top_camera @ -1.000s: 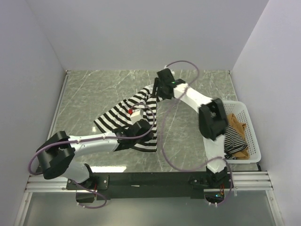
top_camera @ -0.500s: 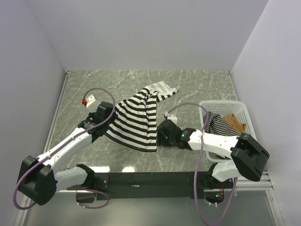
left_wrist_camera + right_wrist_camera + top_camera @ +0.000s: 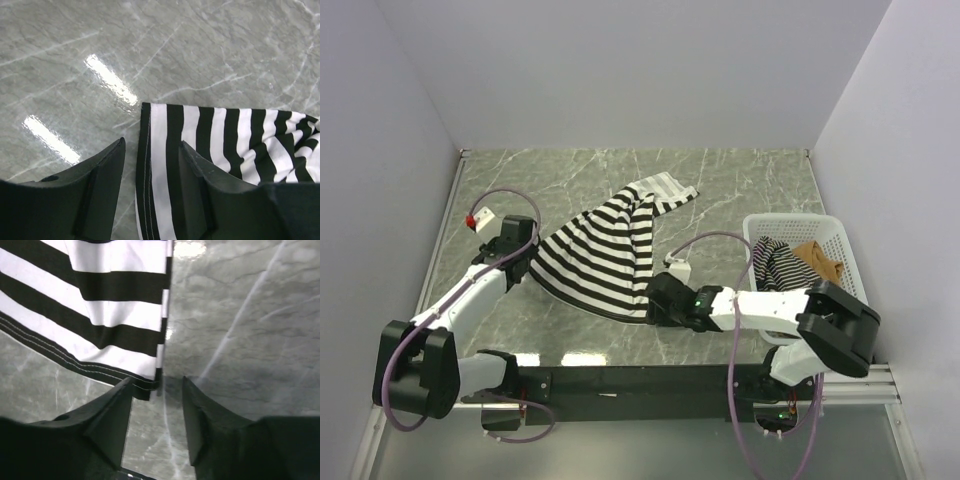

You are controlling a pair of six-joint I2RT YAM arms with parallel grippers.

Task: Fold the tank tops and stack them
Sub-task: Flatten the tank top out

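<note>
The wide-striped black-and-white tank top [image 3: 605, 255] lies spread on the marble table, its straps toward the back. My left gripper [image 3: 527, 263] is at its left hem corner. In the left wrist view that gripper [image 3: 150, 152] stands open, and the dark hem of the tank top [image 3: 225, 135] runs between the fingers. My right gripper [image 3: 651, 304] is at the near right hem corner. Seen from the right wrist, this gripper [image 3: 156, 385] is open, with the corner of the tank top [image 3: 100, 300] just ahead of its left finger [image 3: 112, 415]. The thin-striped top [image 3: 775, 264] and the tan top [image 3: 820, 262] lie in the basket.
A white lattice basket [image 3: 798, 219] stands at the right edge of the table, close to the right arm's elbow. Grey walls close off the left, back and right. Cables loop above both arms.
The striped top, earlier under both arms, still lies spread. The left gripper has opened and moved to its left corner. The right gripper has come to the near right corner, its jaws narrowing.
</note>
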